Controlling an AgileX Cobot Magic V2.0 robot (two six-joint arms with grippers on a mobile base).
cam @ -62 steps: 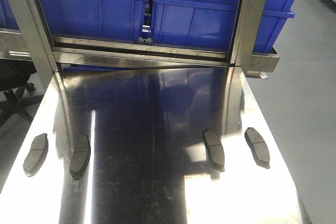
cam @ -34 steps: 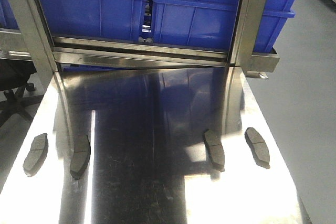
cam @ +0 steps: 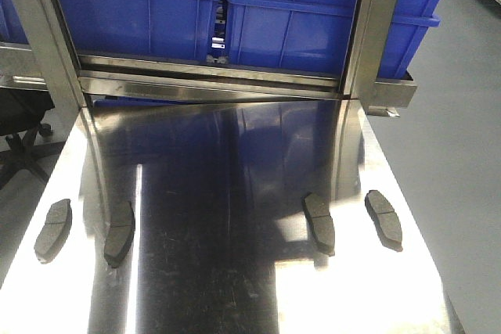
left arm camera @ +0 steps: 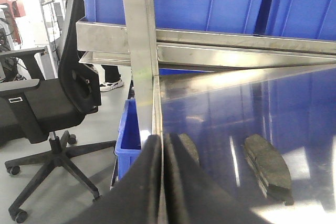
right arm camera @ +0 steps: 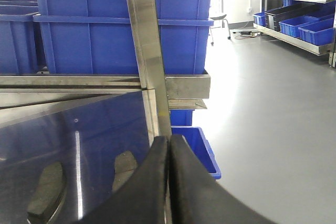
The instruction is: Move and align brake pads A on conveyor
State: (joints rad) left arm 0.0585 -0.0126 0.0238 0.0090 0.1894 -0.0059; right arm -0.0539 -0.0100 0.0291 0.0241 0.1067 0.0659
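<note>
— Since the wrist cameras look straight down the fingers, how do the grippers stand?

— The left gripper (left arm camera: 163, 142) has its two black fingers (left arm camera: 139, 187) pressed together along their length, closed on nothing. The right gripper (right arm camera: 168, 142) is closed in the same way.

— And the brake pads A (cam: 319, 223)?

— All four lie flat on the shiny steel tabletop (cam: 219, 193), and no gripper touches them. The outer left pad (left arm camera: 189, 148) lies just beyond the left gripper's tips and slightly to their right, partly hidden behind a finger. The inner left pad (left arm camera: 268, 166) lies farther right, apart from the first.

— What about the other side?

— The outer right pad (right arm camera: 125, 169) lies just left of the right gripper's tips. The inner right pad (right arm camera: 47, 190) lies farther left, near the bottom of the frame.

— What's ahead of the fingers?

— Each closed pair points along a side edge of the table toward a steel post (left arm camera: 139, 24). Blue crates (cam: 297, 29) sit beyond the far end. A black office chair (left arm camera: 47, 98) and a blue bin (left arm camera: 128, 135) stand on the floor to the left of the left gripper. Another blue floor bin (right arm camera: 197, 145) stands just right of the right gripper.
</note>
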